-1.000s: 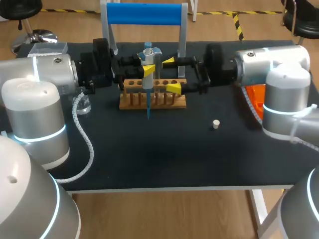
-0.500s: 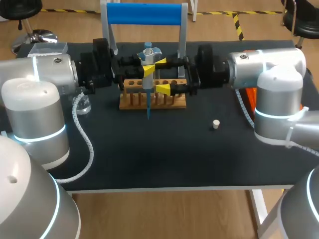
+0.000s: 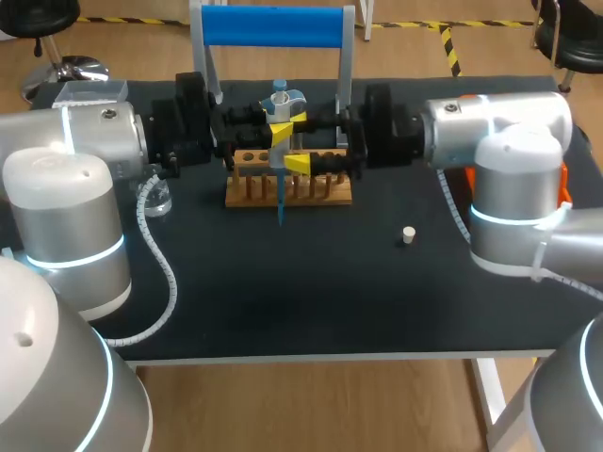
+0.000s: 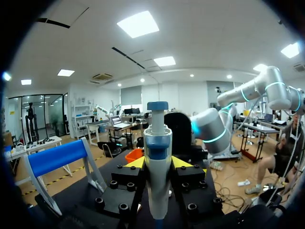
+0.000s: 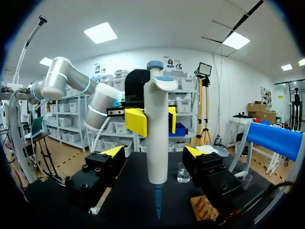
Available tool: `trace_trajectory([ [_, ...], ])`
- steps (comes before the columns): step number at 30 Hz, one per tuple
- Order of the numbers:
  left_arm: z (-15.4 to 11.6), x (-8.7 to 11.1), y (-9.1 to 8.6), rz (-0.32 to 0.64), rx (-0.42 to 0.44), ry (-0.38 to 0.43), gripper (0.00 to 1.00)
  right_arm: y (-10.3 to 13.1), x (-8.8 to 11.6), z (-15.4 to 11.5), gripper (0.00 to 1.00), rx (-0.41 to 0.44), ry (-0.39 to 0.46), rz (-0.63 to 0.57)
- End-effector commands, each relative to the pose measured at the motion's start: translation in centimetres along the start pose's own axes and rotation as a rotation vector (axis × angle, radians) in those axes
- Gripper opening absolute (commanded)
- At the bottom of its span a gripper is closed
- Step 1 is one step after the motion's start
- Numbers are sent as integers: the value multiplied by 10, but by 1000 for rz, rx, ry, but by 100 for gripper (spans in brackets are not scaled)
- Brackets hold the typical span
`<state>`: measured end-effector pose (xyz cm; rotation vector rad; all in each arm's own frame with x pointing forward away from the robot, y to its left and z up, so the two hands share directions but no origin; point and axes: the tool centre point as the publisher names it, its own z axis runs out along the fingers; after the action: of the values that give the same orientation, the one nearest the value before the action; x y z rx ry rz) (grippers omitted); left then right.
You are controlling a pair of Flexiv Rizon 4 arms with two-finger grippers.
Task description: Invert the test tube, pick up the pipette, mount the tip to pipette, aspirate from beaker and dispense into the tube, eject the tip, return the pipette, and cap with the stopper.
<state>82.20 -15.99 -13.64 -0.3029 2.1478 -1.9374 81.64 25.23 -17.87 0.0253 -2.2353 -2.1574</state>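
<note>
Left end effector (image 4: pixel 157 163) — gripping one pipette (image 3: pixel 279 141) | right end effector (image 5: pixel 155 152) — wide, straddling it | one stopper (image 3: pixel 408 235) | one rack (image 3: pixel 288 191)

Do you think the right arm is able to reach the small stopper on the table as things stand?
Probably yes. The stopper lies alone on the table on that arm's side, nothing over it, and the right gripper is open, holding nothing, either side of the pipette.
</note>
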Motion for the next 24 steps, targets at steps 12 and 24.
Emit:
trace_trajectory([
  [12,0,1,0,1,2,-4,0,0,-8,14,58,-14,8,2],
  [24,0,1,0,1,2,-4,0,2,-10,21,55,-22,16,1],
])
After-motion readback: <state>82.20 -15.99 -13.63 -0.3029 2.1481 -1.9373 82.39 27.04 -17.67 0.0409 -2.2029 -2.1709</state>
